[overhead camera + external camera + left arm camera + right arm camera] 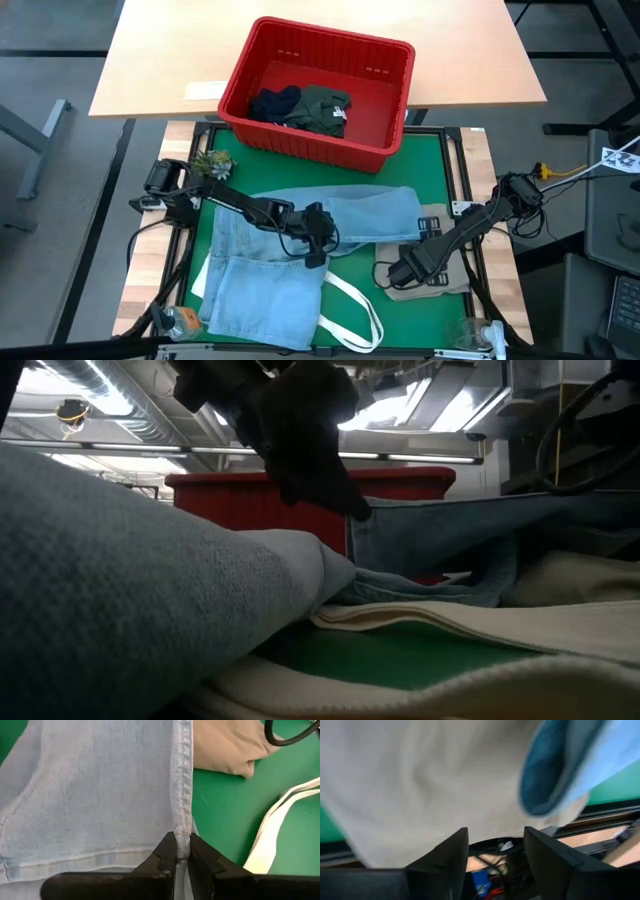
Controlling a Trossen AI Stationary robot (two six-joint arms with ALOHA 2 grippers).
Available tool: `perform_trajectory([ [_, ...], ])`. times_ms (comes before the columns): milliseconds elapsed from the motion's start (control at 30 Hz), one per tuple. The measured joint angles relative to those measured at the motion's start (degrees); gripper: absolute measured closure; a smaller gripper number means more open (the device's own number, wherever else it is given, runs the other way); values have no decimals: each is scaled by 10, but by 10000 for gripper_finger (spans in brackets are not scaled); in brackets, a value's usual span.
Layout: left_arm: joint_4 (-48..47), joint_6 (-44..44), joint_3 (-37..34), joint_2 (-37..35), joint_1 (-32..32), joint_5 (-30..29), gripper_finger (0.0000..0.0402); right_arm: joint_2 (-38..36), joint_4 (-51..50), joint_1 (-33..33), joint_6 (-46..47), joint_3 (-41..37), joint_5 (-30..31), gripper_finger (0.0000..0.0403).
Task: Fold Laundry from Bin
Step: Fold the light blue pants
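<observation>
We're looking down on the green mat [440,170] on the work table, and the biggest thing on it is the light blue denim jeans [265,285], spread across the left and middle of the mat, one leg stretching right toward the beige cloth [440,275]. Beyond the mat, on the pale table top, sits the red bin [385,120], and we can see the dark olive shirt [325,108] and the dark navy shorts [275,105] lying inside it, side by side and touching. Under the jeans a white tote bag [350,315] shows its straps at the near edge of the mat. The beige cloth lies right of the jeans, with the denim leg overlapping its far edge. Now the arms: the left gripper [183,854] is pinching the stitched seam of the jeans, fingers pressed onto the fold. The right gripper [495,857] hovers over the beige cloth with its fingers spread apart, nothing between them.
</observation>
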Motion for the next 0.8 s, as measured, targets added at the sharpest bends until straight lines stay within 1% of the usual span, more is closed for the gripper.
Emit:
perform_trajectory([
  [167, 1, 0, 0, 0, 0, -29, 379, -16, 1, 5, 28, 0, -59, 206],
  [333, 2, 0, 0, 0, 12, -33, 379, -35, 17, 33, 77, 0, -78, 205],
  [467, 3, 0, 0, 0, 20, -33, 379, -36, 77, 68, 109, 0, -81, 205],
  [533, 3, 0, 0, 0, 22, -33, 379, -36, 112, 84, 116, 0, -62, 205],
  [633, 3, 0, 0, 0, 22, -33, 379, -36, 147, 104, 142, 0, 5, 205],
  [733, 3, 0, 0, 0, 22, -33, 379, -36, 133, 113, 171, 0, 85, 205],
  [800, 3, 0, 0, 0, 22, -33, 378, -36, 130, 111, 185, 0, 127, 205],
])
